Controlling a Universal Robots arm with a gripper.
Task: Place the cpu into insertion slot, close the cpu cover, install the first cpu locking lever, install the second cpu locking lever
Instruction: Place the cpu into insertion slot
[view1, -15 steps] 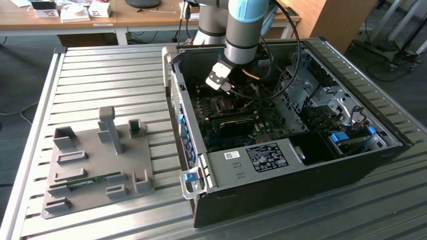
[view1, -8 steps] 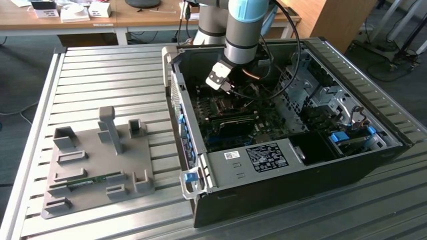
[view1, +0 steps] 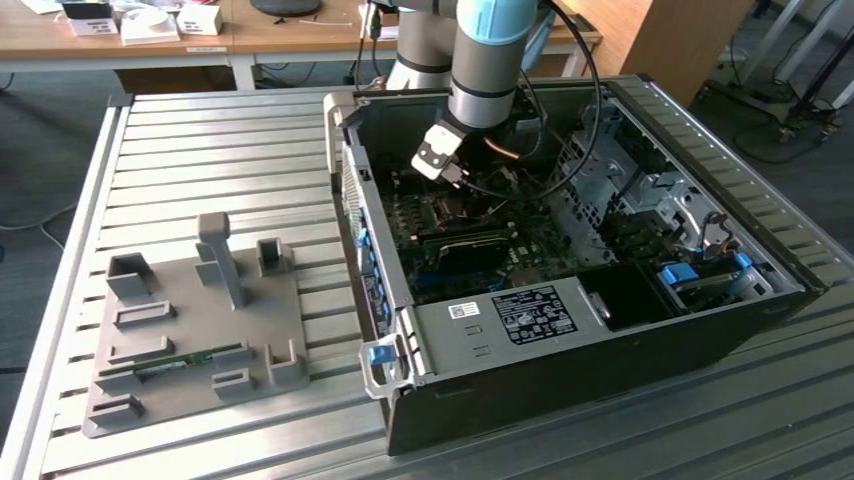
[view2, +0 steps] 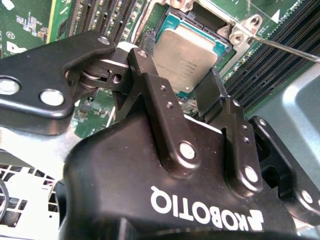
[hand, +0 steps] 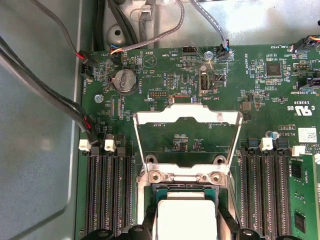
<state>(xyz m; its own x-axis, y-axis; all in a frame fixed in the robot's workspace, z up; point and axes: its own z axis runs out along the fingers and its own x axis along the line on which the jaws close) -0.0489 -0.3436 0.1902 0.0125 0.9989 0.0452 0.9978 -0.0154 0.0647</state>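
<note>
From here the gripper (view2: 176, 75), closed to chip width, pinches the cpu (view2: 187, 50) down in the insertion slot (hand: 182, 189) (seated or nearly, I'd guess), while the cpu cover (hand: 187, 116) stands open, so closing and latching remain.

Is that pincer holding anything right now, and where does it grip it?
Cannot be told: the pincer straddles the cpu at the insertion slot; contact is unclear.

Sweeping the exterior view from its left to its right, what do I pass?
Grey fixture plate → blue latch → gripper → blue plastic piece.
</note>
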